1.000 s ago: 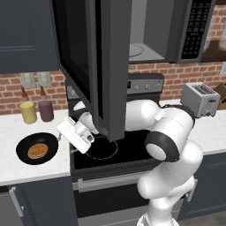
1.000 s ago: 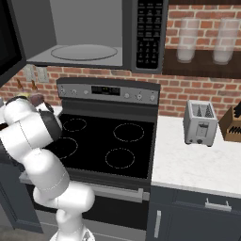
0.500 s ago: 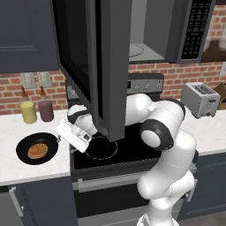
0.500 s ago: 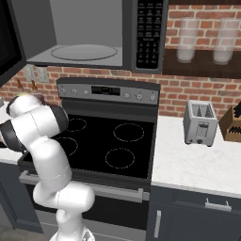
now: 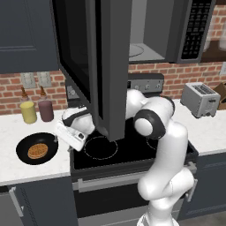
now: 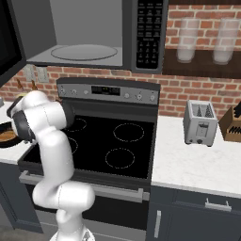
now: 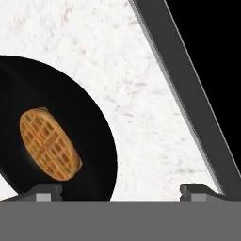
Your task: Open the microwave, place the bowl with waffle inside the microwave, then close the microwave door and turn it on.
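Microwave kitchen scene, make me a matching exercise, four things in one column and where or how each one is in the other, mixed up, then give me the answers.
Things:
1. microwave door
2. bowl
3. waffle
4. toaster

Places or states:
A. at the middle of the black bowl
B. swung wide open above the stove
C. on the white counter right of the stove
D. on the white counter left of the stove, beside the open gripper

Pairs: 1-B, 2-D, 3-A, 4-C
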